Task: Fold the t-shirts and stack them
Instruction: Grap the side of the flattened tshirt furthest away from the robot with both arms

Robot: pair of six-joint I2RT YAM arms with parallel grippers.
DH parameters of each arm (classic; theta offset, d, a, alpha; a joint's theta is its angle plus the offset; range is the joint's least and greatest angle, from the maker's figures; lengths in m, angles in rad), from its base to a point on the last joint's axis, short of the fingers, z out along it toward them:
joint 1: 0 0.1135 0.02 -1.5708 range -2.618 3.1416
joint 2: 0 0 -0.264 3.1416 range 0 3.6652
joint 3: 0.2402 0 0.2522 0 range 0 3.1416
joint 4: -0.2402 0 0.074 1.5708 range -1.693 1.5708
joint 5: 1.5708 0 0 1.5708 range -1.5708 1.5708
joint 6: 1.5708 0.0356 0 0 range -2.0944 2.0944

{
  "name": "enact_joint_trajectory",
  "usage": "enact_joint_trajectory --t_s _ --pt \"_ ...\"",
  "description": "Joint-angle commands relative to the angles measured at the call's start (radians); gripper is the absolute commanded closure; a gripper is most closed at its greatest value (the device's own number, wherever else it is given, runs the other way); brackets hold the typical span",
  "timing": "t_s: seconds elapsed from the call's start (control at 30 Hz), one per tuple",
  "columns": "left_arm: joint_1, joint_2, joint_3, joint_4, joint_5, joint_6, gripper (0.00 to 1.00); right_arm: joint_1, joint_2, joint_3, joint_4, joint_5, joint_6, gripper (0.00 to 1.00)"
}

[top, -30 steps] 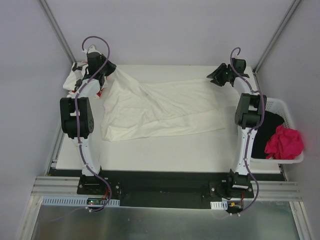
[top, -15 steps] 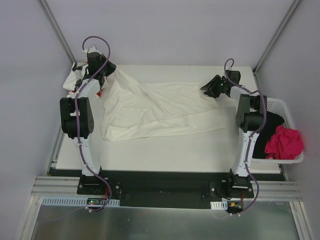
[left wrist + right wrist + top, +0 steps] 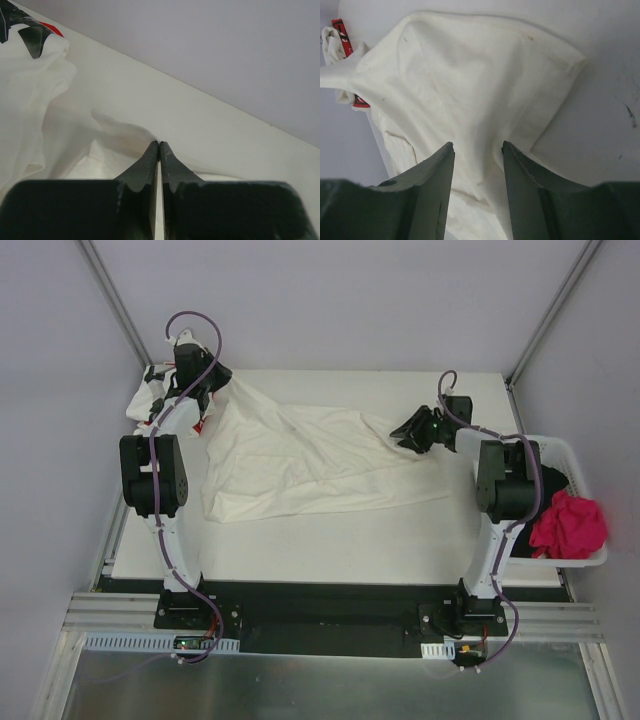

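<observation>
Left gripper point(image 3: 159, 146): the fingers are pressed together, and only a hairline seam is seen between the tips. In the overhead view it is held at the upper left of the table point(image 3: 330, 535). One corner of the cream-white t-shirt point(image 3: 310, 460) is drawn up into a taut peak at it. That corner is judged to be pinched there, though cloth between the tips is not seen directly. It is presumably anchored so that the body can be pulled flat.

Right gripper point(image 3: 477, 146): the fingers are apart with nothing held, poised over the shirt's right edge, centre-right of the overhead frame. A grab at that far corner is judged to be intended.

The shirt is spread, wrinkled, across the table centre. The star-print t-shirt point(image 3: 145, 405) lies at the upper left, already folded. A red cloth point(image 3: 568, 523) is held in the basket point(image 3: 575, 452) at the right edge.
</observation>
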Motion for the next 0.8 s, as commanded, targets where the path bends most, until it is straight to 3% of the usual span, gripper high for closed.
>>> enact_joint_trajectory --t_s 0.0,0.33,0.77 --pt "0.007 -0.056 0.039 0.025 0.001 0.029 1.00 0.002 -0.014 0.086 0.001 0.026 -0.042 0.53" --pt "0.013 -0.086 0.008 0.019 -0.015 0.049 1.00 -0.075 0.167 0.452 -0.205 0.081 -0.128 0.53" --pt "0.016 -0.099 0.001 0.018 -0.015 0.064 1.00 -0.110 0.222 0.537 -0.306 0.171 -0.183 0.53"
